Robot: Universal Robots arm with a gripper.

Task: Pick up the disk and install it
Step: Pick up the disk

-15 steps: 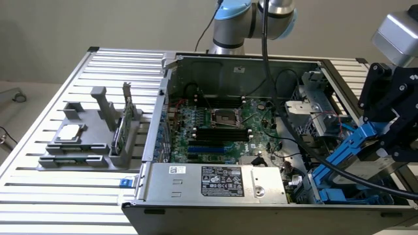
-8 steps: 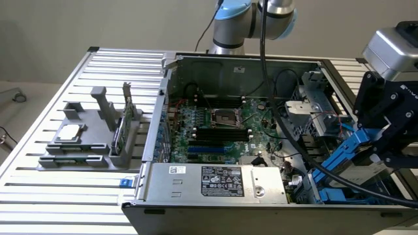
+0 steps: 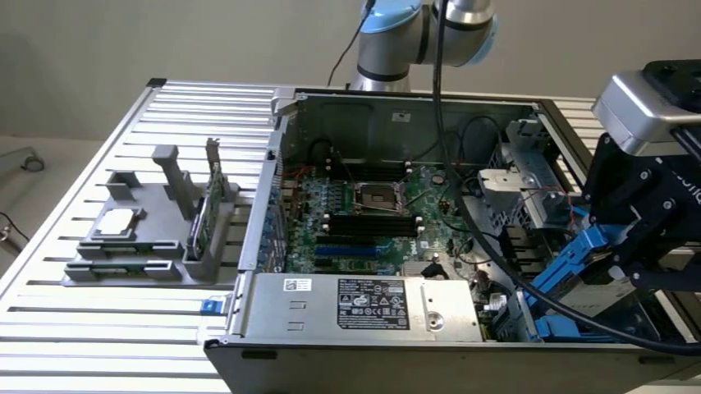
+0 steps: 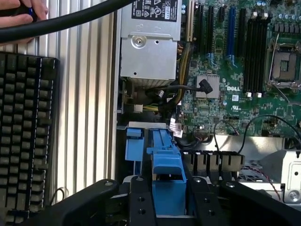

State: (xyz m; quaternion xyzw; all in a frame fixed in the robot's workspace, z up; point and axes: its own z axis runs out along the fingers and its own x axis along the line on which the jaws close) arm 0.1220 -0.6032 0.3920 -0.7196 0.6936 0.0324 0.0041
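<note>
we see fingers [image 4: 141, 202] half-closed on disk [image 4: 168, 183], its lower end in the drive bay, the exterior view's right | we guess: heavy-ish, stiff & easy to hurt | best hold: blue rails [image 3: 572, 263]

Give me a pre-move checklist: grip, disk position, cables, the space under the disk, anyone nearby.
1. Grip: not ok. The pincer is opening on the disk, letting go of its blue carrier.
2. Disk position: ok. It leans tilted, its lower end in the drive bay, at the exterior view's right end.
3. Cables: not ok. A thick black cable drapes across the open case and passes beside the disk.
4. Space under the disk free: cannot tell. The disk and pincer hide it.
5. People: ok. A hand is by the keyboard, outside the case.
</note>
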